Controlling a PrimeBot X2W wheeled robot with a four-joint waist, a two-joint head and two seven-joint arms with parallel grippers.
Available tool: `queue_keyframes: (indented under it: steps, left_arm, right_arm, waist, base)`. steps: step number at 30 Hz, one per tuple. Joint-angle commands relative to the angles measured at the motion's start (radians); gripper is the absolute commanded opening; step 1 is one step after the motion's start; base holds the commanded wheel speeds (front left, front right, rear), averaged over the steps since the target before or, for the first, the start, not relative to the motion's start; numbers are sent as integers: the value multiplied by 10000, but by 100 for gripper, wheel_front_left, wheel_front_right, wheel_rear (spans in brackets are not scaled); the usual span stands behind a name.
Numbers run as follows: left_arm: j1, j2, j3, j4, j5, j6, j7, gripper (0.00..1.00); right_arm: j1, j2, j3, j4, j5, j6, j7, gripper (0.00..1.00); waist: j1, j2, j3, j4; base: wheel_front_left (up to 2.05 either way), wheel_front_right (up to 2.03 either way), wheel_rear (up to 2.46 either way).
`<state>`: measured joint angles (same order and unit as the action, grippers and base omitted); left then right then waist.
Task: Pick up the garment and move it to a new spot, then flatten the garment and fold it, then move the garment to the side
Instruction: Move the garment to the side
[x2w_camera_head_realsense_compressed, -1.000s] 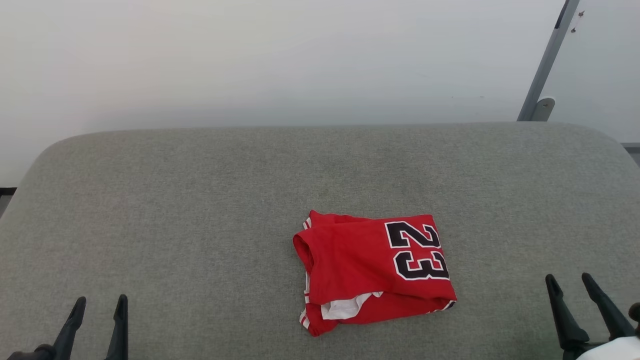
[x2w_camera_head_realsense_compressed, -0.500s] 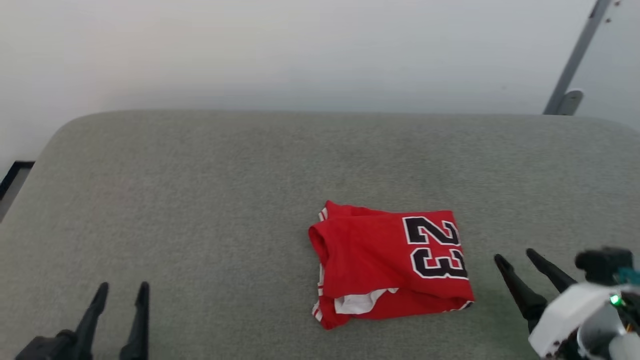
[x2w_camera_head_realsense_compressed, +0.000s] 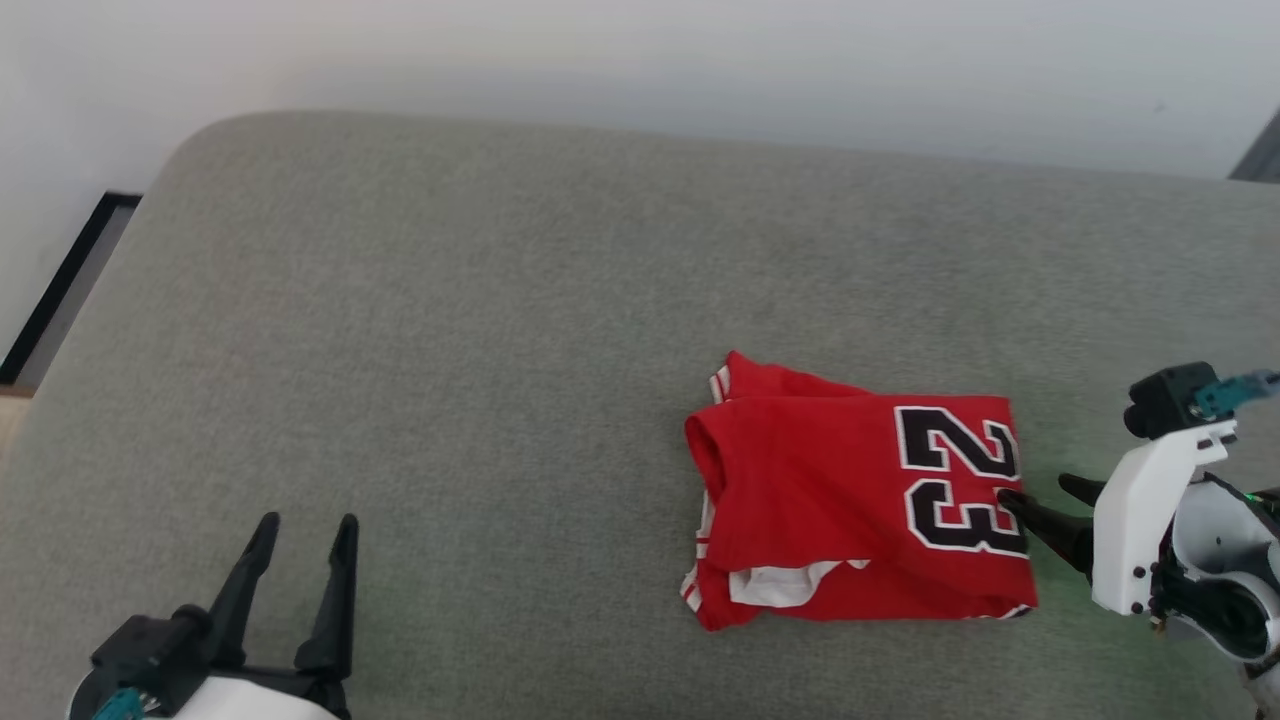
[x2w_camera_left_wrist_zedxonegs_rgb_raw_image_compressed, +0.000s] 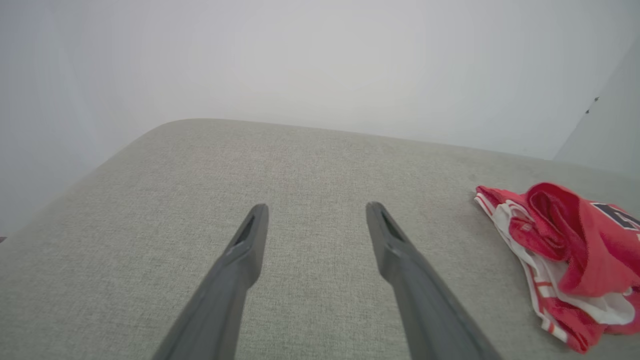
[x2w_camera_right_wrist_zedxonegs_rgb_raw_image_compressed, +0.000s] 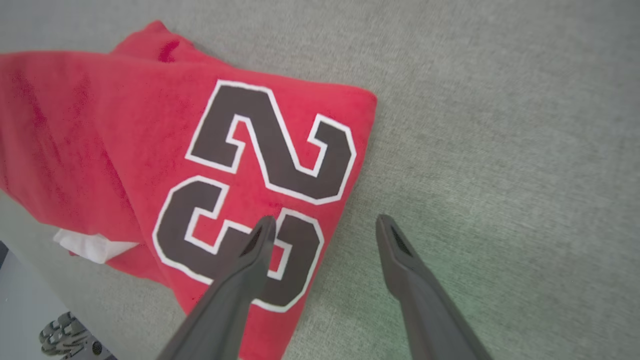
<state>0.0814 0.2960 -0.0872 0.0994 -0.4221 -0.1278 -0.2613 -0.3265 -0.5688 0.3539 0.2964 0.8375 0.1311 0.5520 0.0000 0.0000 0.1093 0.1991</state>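
Left claw (x2w_camera_head_realsense_compressed: 308, 522): nearest, low at the left. Fingers up, spread wide and empty over bare grey surface (x2w_camera_head_realsense_compressed: 450, 330), well apart from the garment.

Right claw (x2w_camera_head_realsense_compressed: 1035, 489): low at the right, white forearm angled in from the side. It is open and holds nothing, straddling the garment's right edge. One finger (x2w_camera_right_wrist_zedxonegs_rgb_raw_image_compressed: 237, 280) is over the black "23", the other over the bare grey surface. Contact cannot be told.

Garment (x2w_camera_head_realsense_compressed: 840, 500): red, folded to a rough rectangle, white layer showing at the near edge. It lies right of centre on the surface.

Wall (x2w_camera_head_realsense_compressed: 640, 60): pale, behind.
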Motion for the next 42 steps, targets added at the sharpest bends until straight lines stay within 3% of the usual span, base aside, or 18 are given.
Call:
queue_keyframes:
  steps: [1, 8, 14, 19, 20, 32, 42]
  left_arm:
    - [-225, -3, -106, 57, -49, -32, -45, 100]
    - [-597, -79, -398, 234, -141, -32, -45, 100]
    - [-836, -102, -556, 381, -251, -32, -45, 100]
    - [-922, -185, -563, 435, -320, -32, -45, 100]
    - [-937, -199, -553, 437, -327, -32, -45, 100]
    - [-1091, -199, -284, 370, -372, -33, -45, 100]
    - [-1978, 15, -566, 281, -138, -33, -45, 100]
  right_arm:
    - [-243, -74, 101, 120, -23, -8, 514, 100]
    - [-772, 84, 160, 745, 74, -7, 2169, 100]
    - [-1056, 795, 310, 1653, 180, -5, 3636, 100]
    - [-1038, 1281, 540, 1855, 147, 18, 4172, 100]
    - [-1019, 1313, 616, 1780, 123, 32, 4222, 2]
    - [-1362, 669, -340, 862, -164, -17, 3628, 0]
    - [-1767, -137, -1136, 278, -1123, -14, 2797, 0]
  waist:
    - [0, 0, 290, 293]
    - [0, 0, 644, 654]
    - [0, 0, 881, 917]
    - [0, 0, 966, 1009]
    - [0, 0, 977, 1008]
    - [0, 0, 1062, 516]
    - [0, 0, 1378, -664]
  base:
    - [0, 0, 0]
    - [0, 0, 0]
    - [0, 0, 0]
    - [0, 0, 0]
    - [0, 0, 0]
    - [0, 0, 0]
    - [0, 0, 0]
